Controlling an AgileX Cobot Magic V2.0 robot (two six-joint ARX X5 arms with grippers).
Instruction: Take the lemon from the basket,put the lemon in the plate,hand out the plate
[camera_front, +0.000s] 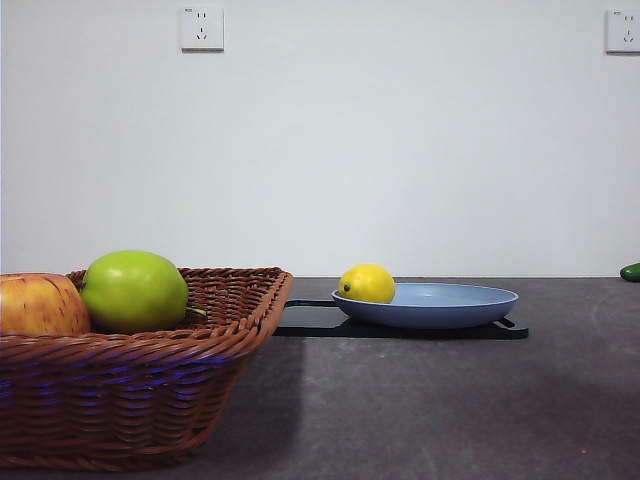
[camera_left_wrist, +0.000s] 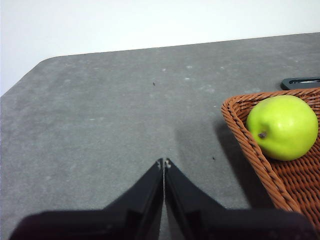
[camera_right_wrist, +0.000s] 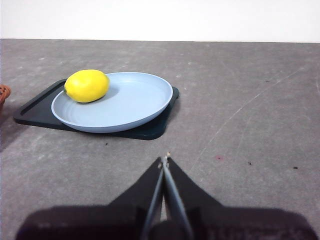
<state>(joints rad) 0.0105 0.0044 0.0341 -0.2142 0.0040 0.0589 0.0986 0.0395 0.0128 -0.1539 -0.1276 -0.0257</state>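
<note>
I judge the first two steps done: the lemon (camera_right_wrist: 87, 85) lies in the plate (camera_right_wrist: 135, 102) on the black tray (camera_right_wrist: 35, 107), clear of the basket (camera_front: 150, 375). Only the hand-out is left; my right hand (camera_right_wrist: 164, 161) hangs near the plate, jaws together and empty, and my left hand (camera_left_wrist: 163, 163), likewise closed on nothing, hangs over bare counter (camera_left_wrist: 100, 125) beside the basket.

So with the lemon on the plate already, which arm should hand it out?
Probably the right: the right gripper, jaws shut, faces the plate holding the lemon. The left gripper sits by the basket.
</note>
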